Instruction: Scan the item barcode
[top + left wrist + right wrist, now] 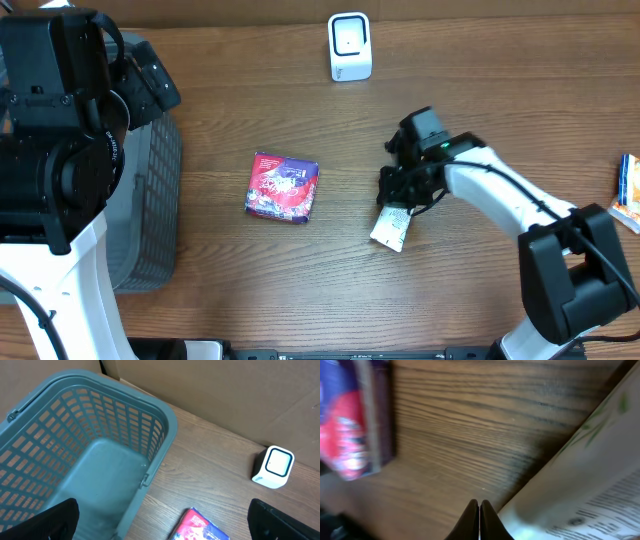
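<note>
Packet first: the white packet (390, 230) lies flat on the desk (480, 90), and in the overhead camera one end of it is tucked under my right fingers (471, 521). The right wrist camera shows those fingers clenched tight, tip against tip, with nothing pinched between them. The packet's pale edge carries small black print and a bit of green pattern, and it runs just to one side of the tips. I cannot tell whether the fingers actually touch it or only sit beside it. On the other side of the tips, well apart across bare wood grain, the red and purple packet (283, 188) lies flat, blurred in the wrist view.

Beyond the right fingers, toward the far edge of the desk, the scanner (349, 46) stands upright. It is a small white block with a dark-framed face, well apart from both packets. Out past the right arm, at the desk's edge, I can see a sliver of a blue and orange pack (628, 190).

My left fingers (56, 521) are released and spread wide, one dark tip in each lower corner of the left wrist view, holding nothing. Below them sits the grey-blue basket (165, 425) with its slatted walls. Between the two tips lie the basket's floor, a corner of the red and purple packet and a strip of desk. The scanner shows ahead of the tip farther from the basket, in front of a cardboard wall (225, 395).
</note>
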You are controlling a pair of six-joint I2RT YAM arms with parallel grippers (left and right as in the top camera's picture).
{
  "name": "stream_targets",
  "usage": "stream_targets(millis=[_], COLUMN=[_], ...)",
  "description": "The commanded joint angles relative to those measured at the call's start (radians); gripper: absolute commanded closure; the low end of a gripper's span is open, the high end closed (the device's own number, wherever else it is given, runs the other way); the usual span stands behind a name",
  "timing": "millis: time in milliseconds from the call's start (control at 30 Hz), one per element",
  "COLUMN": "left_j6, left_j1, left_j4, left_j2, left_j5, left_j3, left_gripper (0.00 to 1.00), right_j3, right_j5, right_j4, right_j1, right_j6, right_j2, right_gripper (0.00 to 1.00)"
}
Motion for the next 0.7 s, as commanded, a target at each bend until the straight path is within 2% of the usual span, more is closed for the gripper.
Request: stream_targets(millis=[0,133,333,500,600,667], left_j6=[-0.011,-0.011,-0.011,-0.011,-0.011,-0.011], left_j1=[0.005,0.005,0.005,0.005,0.005,0.005], left_j4=[0.001,0.001,0.001,0.001,0.001,0.001], left_j2=[0.007,0.007,0.007,0.007,0.007,0.007], left_j5=[-0.013,-0.013,-0.013,-0.013,-0.013,-0.013], left_j3=[0.005,0.005,0.005,0.005,0.005,0.005], left_gripper=[0.00,0.00,0.00,0.00,0.00,0.00], right_j3=[-0.046,-0.113,-0.164,-0.124,-0.087,-0.062], right_j5=[0.165,0.253,0.432,0.364,0.307,0.306], right_j4=[0.011,0.006,-0.089,-0.134,-0.173,-0.203], right_j1=[0.030,0.038,0.024,0.026,0.026,0.026], right_j6=[0.057,0.057,0.121,0.106,0.085,0.072], right_j2=[0.002,0.002,0.002,-0.023,-0.062,-0.100], right_gripper=[0.94,0.96,0.96,0.96,0.78,0.59])
